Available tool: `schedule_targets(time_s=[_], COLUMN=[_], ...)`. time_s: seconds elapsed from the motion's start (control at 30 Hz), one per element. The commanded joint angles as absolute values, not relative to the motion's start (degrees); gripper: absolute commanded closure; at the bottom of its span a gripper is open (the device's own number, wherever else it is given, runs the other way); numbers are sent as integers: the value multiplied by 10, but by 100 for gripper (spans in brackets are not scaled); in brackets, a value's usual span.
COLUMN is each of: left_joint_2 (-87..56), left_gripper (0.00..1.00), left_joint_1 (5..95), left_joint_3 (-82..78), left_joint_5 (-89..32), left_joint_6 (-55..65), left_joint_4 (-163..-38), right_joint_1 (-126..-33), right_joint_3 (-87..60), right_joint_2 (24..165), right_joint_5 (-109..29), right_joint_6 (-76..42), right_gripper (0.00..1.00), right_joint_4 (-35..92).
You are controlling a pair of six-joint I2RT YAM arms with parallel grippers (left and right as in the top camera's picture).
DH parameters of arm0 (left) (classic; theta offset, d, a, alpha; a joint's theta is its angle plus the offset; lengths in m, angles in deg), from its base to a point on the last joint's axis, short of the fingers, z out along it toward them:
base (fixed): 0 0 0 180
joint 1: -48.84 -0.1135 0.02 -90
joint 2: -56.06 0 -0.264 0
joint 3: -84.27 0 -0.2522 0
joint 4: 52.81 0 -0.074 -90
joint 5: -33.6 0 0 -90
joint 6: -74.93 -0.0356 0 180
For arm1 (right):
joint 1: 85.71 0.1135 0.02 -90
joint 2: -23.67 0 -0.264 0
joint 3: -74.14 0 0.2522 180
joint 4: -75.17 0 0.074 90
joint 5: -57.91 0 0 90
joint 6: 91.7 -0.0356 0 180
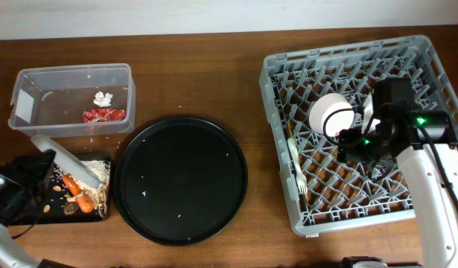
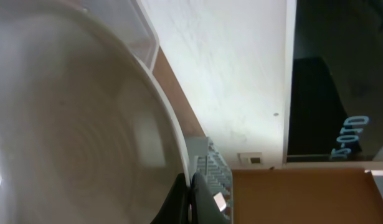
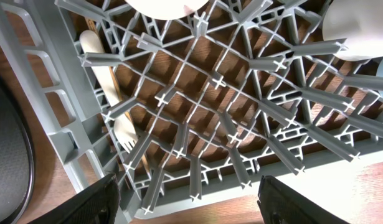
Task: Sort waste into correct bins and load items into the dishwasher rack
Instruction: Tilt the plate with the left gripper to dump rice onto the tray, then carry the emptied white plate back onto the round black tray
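My left gripper [image 1: 41,170] is shut on the rim of the pale round plate [image 1: 68,164], holding it tilted on edge over the shallow black tray [image 1: 35,212]. That tray holds carrot pieces [image 1: 81,201] and beige scraps [image 1: 100,173]. In the left wrist view the plate [image 2: 73,124] fills the left side, pinched between the fingertips [image 2: 179,202]. The clear tub [image 1: 24,100] holds the red wrapper [image 1: 103,115] and a white scrap [image 1: 103,97]. My right gripper [image 1: 355,141] hangs open over the dishwasher rack [image 1: 277,149], beside a cream cup [image 1: 331,112] and a white fork [image 1: 297,167].
A large round black tray [image 1: 180,179] lies between the bins and the rack. In the right wrist view the open gripper [image 3: 191,205] hovers over the rack's inner grid, with the fork [image 3: 110,81] to the left and another pale vessel [image 3: 359,25] top right.
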State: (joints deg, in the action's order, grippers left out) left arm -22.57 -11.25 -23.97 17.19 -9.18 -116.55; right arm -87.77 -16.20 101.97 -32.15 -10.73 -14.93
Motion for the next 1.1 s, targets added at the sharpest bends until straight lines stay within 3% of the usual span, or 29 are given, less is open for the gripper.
schedule_targets(time_s=[0.0, 0.07, 0.2, 0.53, 0.73, 0.87, 1.07], left_joint_2=[-224, -224, -228, -227, -226, -226, -233], left_gripper=[100, 100, 100, 100, 100, 100, 100], left_joint_1=[-116, -117, -116, -104, 81, 239, 479], left_joint_3=[-240, -240, -240, -240, -240, -240, -240], left_joint_5=[157, 203, 186, 234, 222, 146, -168], left_joint_6=[-68, -120, -80, -118, -158, -158, -158], left_joint_4=[-1155, -1168, -1169, -1185, -1182, -1145, -1131], right_joint_1=[-880, -880, -880, -880, -880, -880, -880], right_joint_3=[-159, -159, -159, -159, -159, -159, -159], right_joint_2=[1022, 1022, 1022, 1022, 1022, 1022, 1022], right_joint_5=[-325, -325, -325, -325, -325, -325, -325], right_joint_6=[-107, -107, -107, -107, -107, -107, -107], right_gripper=[25, 26, 25, 25, 25, 25, 25], right_joint_4=[-149, -149, -149, -149, -149, -145, -145])
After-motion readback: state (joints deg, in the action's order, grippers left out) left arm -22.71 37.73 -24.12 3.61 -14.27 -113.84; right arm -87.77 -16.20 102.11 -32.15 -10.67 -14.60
